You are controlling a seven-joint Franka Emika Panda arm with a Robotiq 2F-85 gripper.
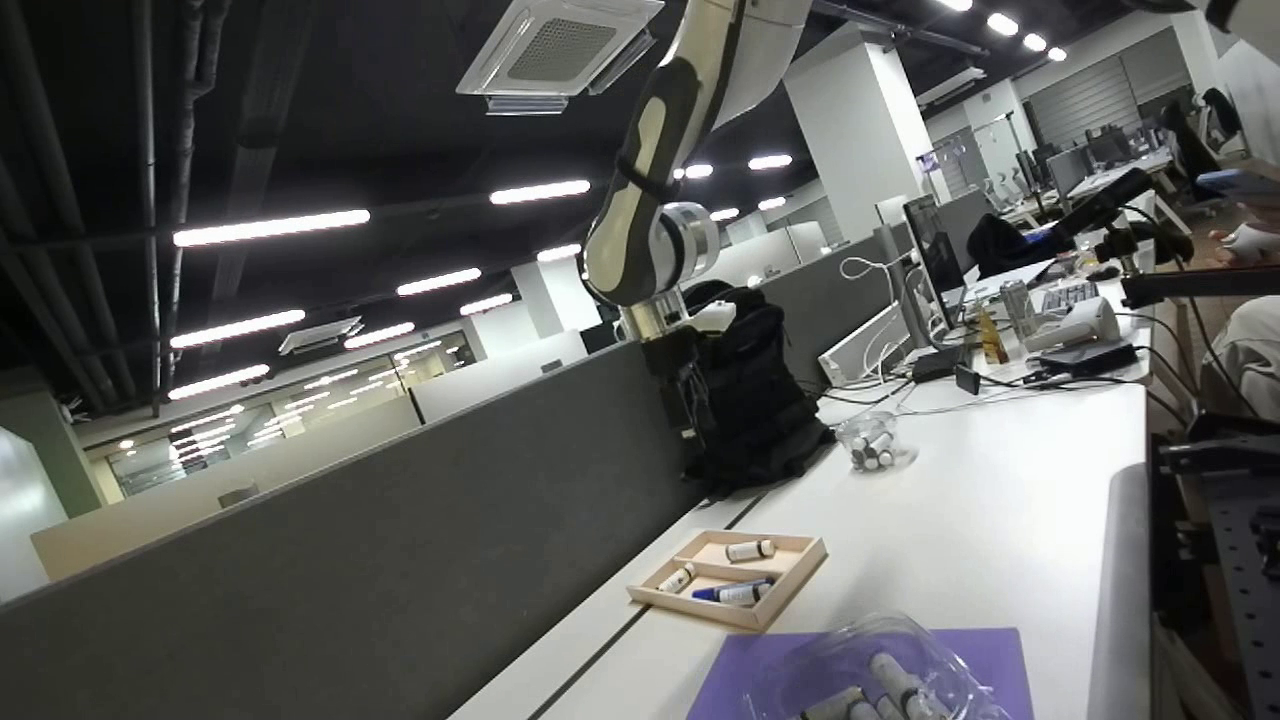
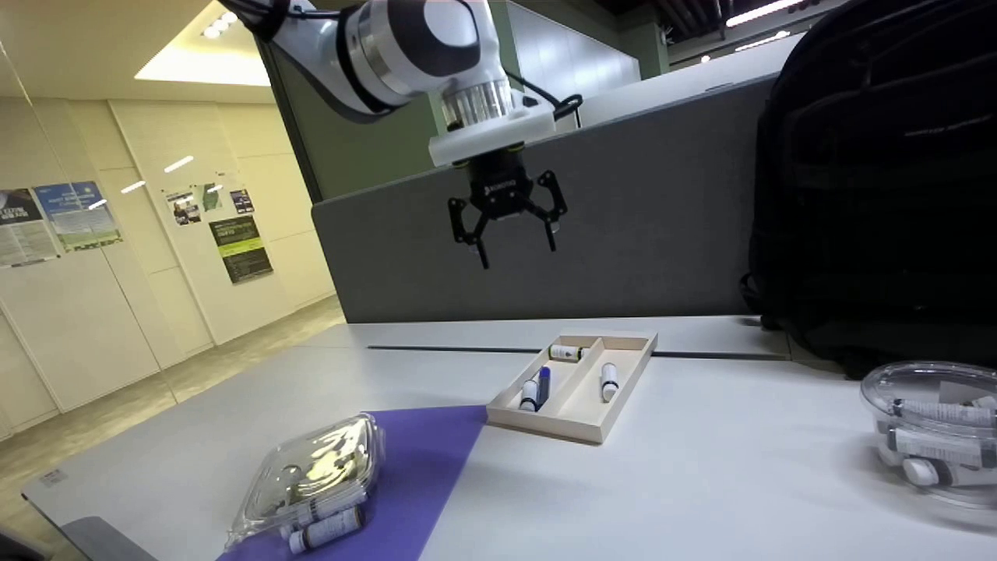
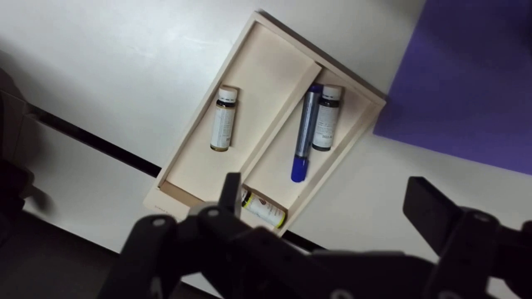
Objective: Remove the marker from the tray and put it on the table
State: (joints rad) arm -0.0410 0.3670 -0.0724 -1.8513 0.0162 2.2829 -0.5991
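Observation:
The marker is a slim pen with a blue cap and grey body. It lies in the divided wooden tray, close beside a small white-capped bottle. The marker also shows in both exterior views, as does the tray. The tray sits on the white table. My gripper is open and empty, well above the tray. In the wrist view its fingers are wide apart, and the left one overlaps the tray's near end.
Two more bottles lie in the tray. A purple sheet with a clear container is beside it. A round tub of bottles and a black backpack stand along the table. A grey partition rises behind.

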